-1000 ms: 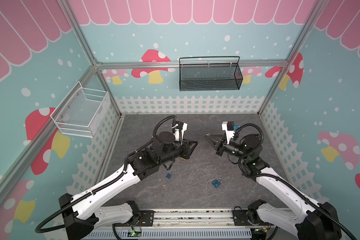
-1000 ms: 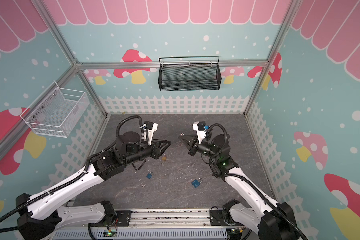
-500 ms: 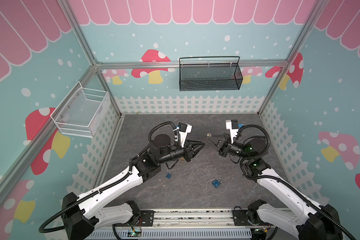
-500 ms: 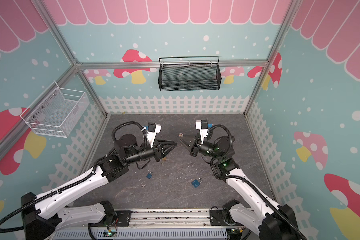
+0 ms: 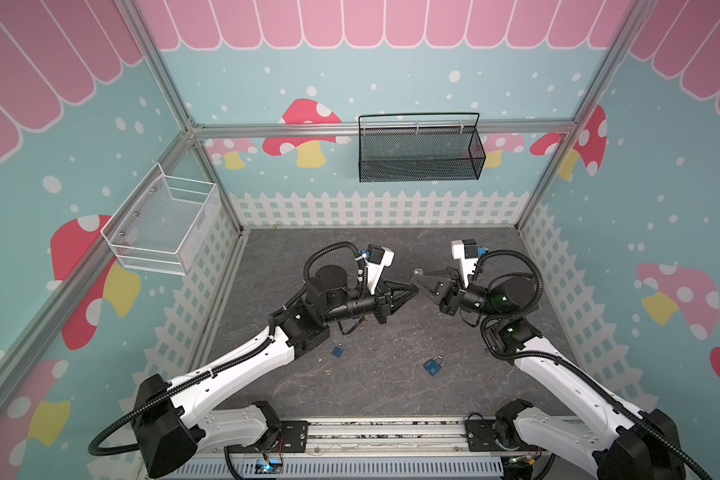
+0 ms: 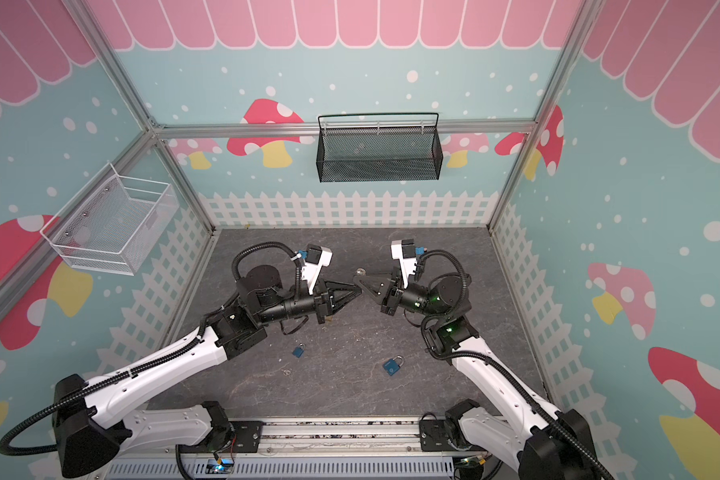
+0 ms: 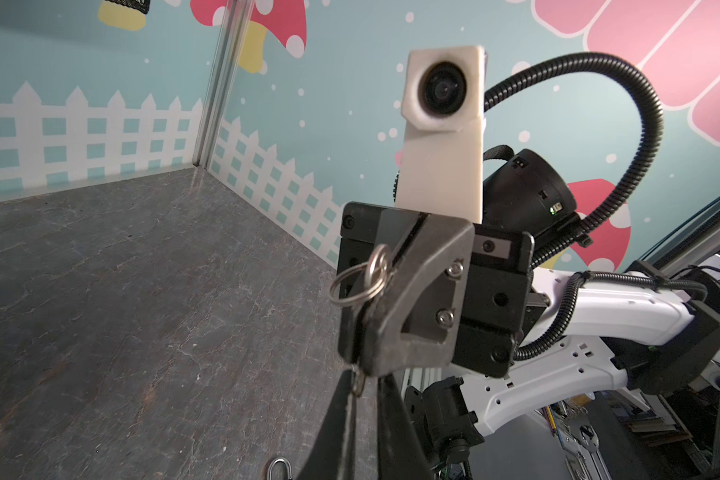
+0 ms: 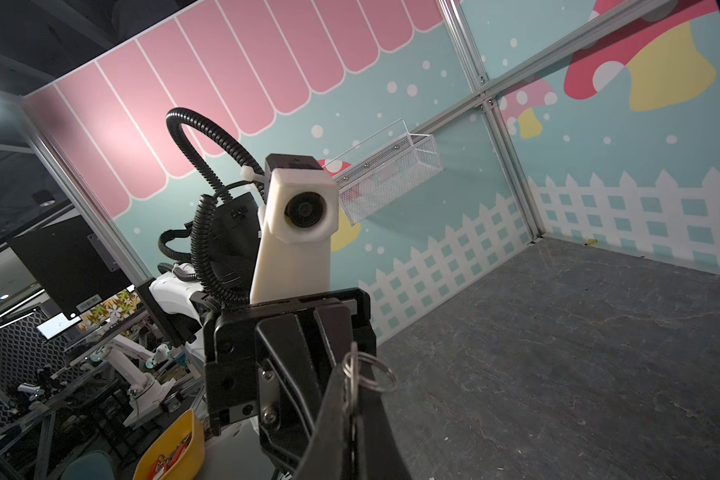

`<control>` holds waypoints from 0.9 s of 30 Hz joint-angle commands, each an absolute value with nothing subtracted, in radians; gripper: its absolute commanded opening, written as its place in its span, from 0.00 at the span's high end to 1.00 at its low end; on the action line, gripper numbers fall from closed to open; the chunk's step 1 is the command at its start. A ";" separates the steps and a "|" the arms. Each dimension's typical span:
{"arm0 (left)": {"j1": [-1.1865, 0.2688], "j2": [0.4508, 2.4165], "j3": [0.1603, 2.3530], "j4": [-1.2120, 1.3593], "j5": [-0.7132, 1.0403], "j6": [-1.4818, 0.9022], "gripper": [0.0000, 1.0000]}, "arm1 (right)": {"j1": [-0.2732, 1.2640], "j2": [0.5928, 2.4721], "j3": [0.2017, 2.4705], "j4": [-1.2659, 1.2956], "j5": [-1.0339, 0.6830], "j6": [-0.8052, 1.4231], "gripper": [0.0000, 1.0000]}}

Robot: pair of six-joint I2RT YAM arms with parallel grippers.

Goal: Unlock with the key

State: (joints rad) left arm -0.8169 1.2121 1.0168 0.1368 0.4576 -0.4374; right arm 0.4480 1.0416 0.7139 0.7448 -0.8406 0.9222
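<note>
The key (image 7: 357, 380) hangs by its blade from my right gripper (image 8: 352, 382), which is shut on it, with the key's split ring (image 8: 368, 372) sticking out beside the fingers. My left gripper (image 7: 360, 384) meets the right one tip to tip above the middle of the floor, nearly shut at the blade's lower end. In both top views the two grippers (image 5: 414, 291) (image 6: 356, 283) touch, with the ring (image 5: 417, 272) just above them. Two blue padlocks (image 5: 338, 351) (image 5: 433, 365) lie on the dark floor, nearer the front and below the arms.
A black mesh basket (image 5: 418, 151) hangs on the back wall. A white wire basket (image 5: 163, 224) hangs on the left wall. A small metal ring (image 5: 328, 372) lies near the left padlock. One padlock's shackle (image 7: 278, 467) shows beneath the left gripper.
My left arm has reached to the right and its jaws have nearly closed at the key's end. The right gripper has turned towards it, still shut on the key.
</note>
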 commanded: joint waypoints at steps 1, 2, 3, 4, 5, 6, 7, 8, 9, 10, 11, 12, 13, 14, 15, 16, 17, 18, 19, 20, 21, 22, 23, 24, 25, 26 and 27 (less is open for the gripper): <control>-0.810 1.209 1.049 0.183 0.488 -0.428 0.92 | 0.456 1.028 0.721 0.772 -0.854 0.935 1.00; -0.810 1.207 1.049 0.183 0.486 -0.426 0.93 | 0.457 1.028 0.719 0.772 -0.857 0.936 1.00; -0.810 1.207 1.049 0.180 0.482 -0.426 0.93 | 0.457 1.029 0.719 0.773 -0.859 0.936 1.00; -0.808 1.207 1.049 0.178 0.479 -0.426 0.93 | 0.456 1.029 0.719 0.773 -0.860 0.936 1.00; -0.807 1.206 1.050 0.176 0.477 -0.425 0.94 | 0.457 1.031 0.720 0.772 -0.865 0.932 1.00; -0.805 1.204 1.048 0.173 0.478 -0.425 0.94 | 0.457 1.030 0.720 0.773 -0.872 0.929 1.00; -0.803 1.203 1.048 0.173 0.479 -0.425 0.95 | 0.457 1.029 0.719 0.772 -0.878 0.927 1.00; -0.799 1.201 1.047 0.173 0.479 -0.427 0.95 | 0.457 1.027 0.721 0.772 -0.885 0.924 1.00; -0.796 1.201 1.046 0.175 0.482 -0.428 0.94 | 0.457 1.027 0.721 0.772 -0.895 0.921 1.00; -0.795 1.201 1.047 0.178 0.488 -0.431 0.94 | 0.456 1.028 0.723 0.772 -0.900 0.919 1.00; -0.793 1.201 1.050 0.181 0.496 -0.432 0.93 | 0.456 1.029 0.723 0.773 -0.906 0.918 1.00; -0.792 1.201 1.053 0.180 0.501 -0.431 0.92 | 0.457 1.031 0.724 0.773 -0.918 0.918 1.00; -0.790 1.201 1.055 0.176 0.502 -0.429 0.92 | 0.457 1.034 0.727 0.773 -0.927 0.921 1.00; -0.786 1.202 1.057 0.171 0.502 -0.427 0.92 | 0.457 1.035 0.729 0.773 -0.937 0.923 1.00; -0.783 1.203 1.058 0.171 0.506 -0.428 0.92 | 0.456 1.037 0.730 0.771 -0.945 0.922 1.00; -0.781 1.202 1.057 0.174 0.510 -0.429 0.92 | 0.457 1.037 0.730 0.769 -0.950 0.920 1.00; -0.779 1.202 1.057 0.182 0.519 -0.431 0.92 | 0.457 1.038 0.731 0.768 -0.956 0.919 1.00; -0.778 1.203 1.057 0.184 0.524 -0.431 0.92 | 0.457 1.042 0.732 0.767 -0.963 0.919 1.00; -0.776 1.203 1.058 0.184 0.527 -0.431 0.92 | 0.457 1.046 0.734 0.766 -0.971 0.921 1.00; -0.775 1.204 1.059 0.186 0.532 -0.430 0.93 | 0.457 1.051 0.736 0.766 -0.983 0.922 1.00; -0.772 1.206 1.060 0.189 0.536 -0.430 0.93 | 0.456 1.056 0.738 0.764 -0.993 0.922 1.00; -0.770 1.206 1.060 0.190 0.537 -0.431 0.93 | 0.457 1.059 0.738 0.761 -1.001 0.920 1.00; -0.767 1.204 1.062 0.191 0.539 -0.430 0.95 | 0.456 1.062 0.739 0.757 -1.010 0.919 1.00; -0.765 1.204 1.062 0.191 0.540 -0.430 0.98 | 0.455 1.064 0.741 0.754 -1.014 0.916 1.00; -0.762 1.203 1.063 0.191 0.540 -0.430 1.00 | 0.456 1.063 0.744 0.746 -1.018 0.910 1.00; -0.759 1.204 1.061 0.192 0.540 -0.430 1.00 | 0.456 1.064 0.746 0.741 -1.022 0.905 1.00; -0.756 1.204 1.061 0.192 0.540 -0.430 1.00 | 0.456 1.064 0.750 0.735 -1.026 0.901 1.00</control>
State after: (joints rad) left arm -0.7780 1.2118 1.0180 0.1364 0.5541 -0.4377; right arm 0.4450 1.0599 0.7300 0.7574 -0.9226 0.9138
